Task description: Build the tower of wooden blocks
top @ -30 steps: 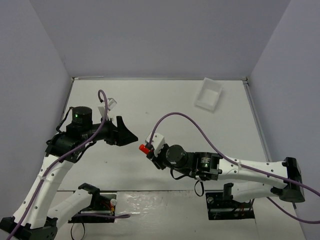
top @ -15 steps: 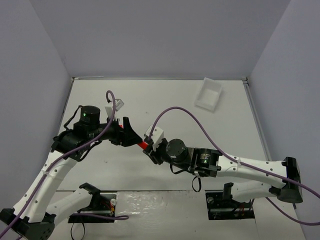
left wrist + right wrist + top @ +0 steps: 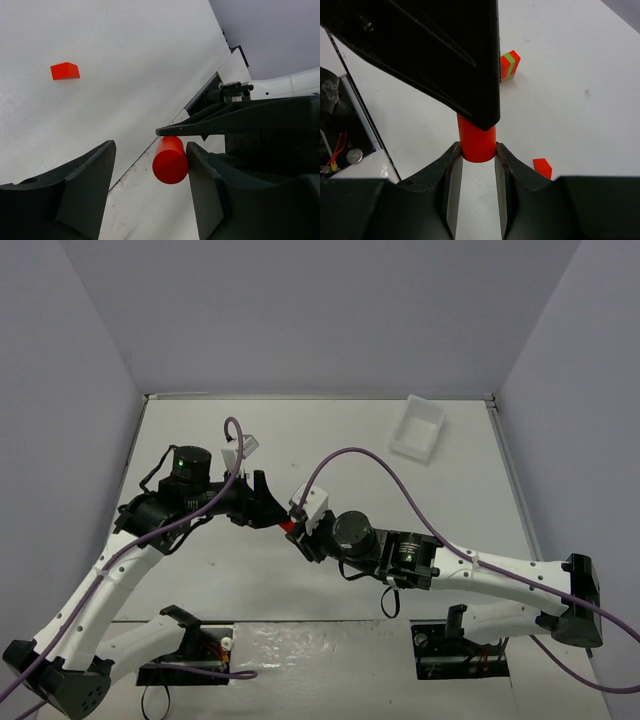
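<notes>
Left fingers (image 3: pixel 80 195) moved in, apart astride red cylinder (image 3: pixel 477 141) | right fingers (image 3: pixel 446 187) clamp it | red-green blocks (image 3: pixel 509 64), seemingly stacked, beyond

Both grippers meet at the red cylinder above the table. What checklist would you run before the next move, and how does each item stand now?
1. The right gripper is shut on the red cylinder: ok.
2. The cylinder sits between the jaws of the left gripper: ok, though off-centre, against one finger.
3. The left gripper is closed on the cylinder: not ok, there is a wide gap on the other side.
4. The left fingers are clear of the right fingertips: looks ok, red cylinder shows between them in the right wrist view.
5. The loose red block is out of the way: ok, it lies on the table, apart from both grippers.
</notes>
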Tool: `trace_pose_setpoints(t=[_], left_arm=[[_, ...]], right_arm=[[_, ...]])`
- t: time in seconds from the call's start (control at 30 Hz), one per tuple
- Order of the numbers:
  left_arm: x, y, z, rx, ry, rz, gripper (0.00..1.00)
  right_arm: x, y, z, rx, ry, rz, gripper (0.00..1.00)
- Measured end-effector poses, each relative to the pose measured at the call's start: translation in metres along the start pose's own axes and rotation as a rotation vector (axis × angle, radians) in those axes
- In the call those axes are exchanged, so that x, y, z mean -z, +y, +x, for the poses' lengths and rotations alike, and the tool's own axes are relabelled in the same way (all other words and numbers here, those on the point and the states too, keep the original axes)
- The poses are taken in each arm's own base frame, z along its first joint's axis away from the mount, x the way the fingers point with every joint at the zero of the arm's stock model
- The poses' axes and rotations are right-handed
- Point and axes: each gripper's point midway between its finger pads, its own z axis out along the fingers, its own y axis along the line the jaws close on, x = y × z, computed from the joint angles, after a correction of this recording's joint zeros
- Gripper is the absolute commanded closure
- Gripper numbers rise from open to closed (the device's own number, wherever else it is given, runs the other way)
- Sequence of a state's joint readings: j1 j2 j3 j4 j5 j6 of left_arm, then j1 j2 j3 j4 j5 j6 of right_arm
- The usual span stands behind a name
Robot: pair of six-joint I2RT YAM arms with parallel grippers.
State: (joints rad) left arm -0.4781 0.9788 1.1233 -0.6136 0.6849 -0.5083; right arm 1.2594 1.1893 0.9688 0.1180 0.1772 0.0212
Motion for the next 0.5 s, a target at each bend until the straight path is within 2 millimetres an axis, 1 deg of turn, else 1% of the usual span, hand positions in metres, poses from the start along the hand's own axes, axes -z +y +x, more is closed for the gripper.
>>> trace_pose_setpoints(t=[0.07, 0.1, 0.13, 0.3, 0.4, 0.47, 0.5], left_arm=[[-0.001, 0.0, 0.0, 0.002, 0.004, 0.001, 0.5], [-0.002, 0.0, 0.0, 0.003, 0.005, 0.002, 0.55], [-0.002, 0.0, 0.0, 0.002, 0.005, 0.004, 0.58], [-0.004, -0.004, -0.004, -0.01, -0.007, 0.025, 0.69], [-0.005, -0.007, -0.005, -0.014, -0.008, 0.036, 0.81], [-0.006, -0.009, -0.006, -0.015, -0.012, 0.043, 0.95], [-0.006, -0.009, -0.007, -0.017, -0.014, 0.046, 0.98]], right_arm=[[-0.001, -0.004, -0.001, -0.004, -0.002, 0.009, 1.0], [-0.001, -0.005, -0.001, -0.006, -0.004, 0.013, 1.0], [-0.001, -0.007, -0.001, -0.007, -0.004, 0.016, 1.0], [-0.002, -0.01, -0.001, -0.011, -0.004, 0.023, 1.0], [-0.002, -0.012, -0.001, -0.012, -0.004, 0.023, 1.0], [-0.003, -0.013, -0.001, -0.013, -0.002, 0.026, 1.0], [-0.003, -0.014, -0.001, -0.014, -0.001, 0.027, 0.97]])
